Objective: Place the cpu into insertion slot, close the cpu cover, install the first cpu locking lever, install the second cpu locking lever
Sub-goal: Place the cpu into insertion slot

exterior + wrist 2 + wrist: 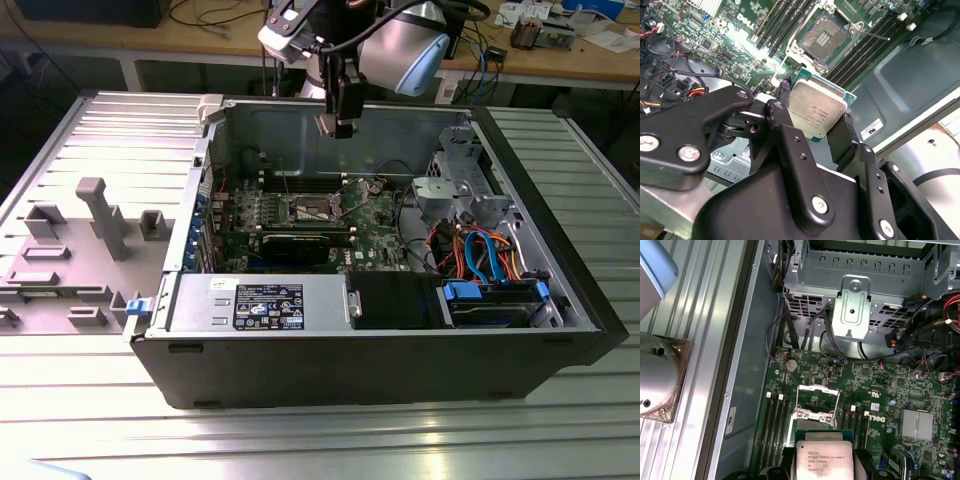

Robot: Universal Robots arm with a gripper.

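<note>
Since the insertion slot [310, 210] lies bare with its cpu cover [810, 413] swung up, you hold the cpu [816, 102] level, metal top upward, pinched by its edges in the gripper [815, 119], above the motherboard [880, 390] and not yet seated.

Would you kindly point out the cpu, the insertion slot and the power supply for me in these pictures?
cpu [816, 111]: second wrist view, middle of its silvery metal top.
insertion slot [824, 36]: second wrist view, middle of the dark socket.
power supply [265, 305]: exterior view, the label on its grey face.
</note>
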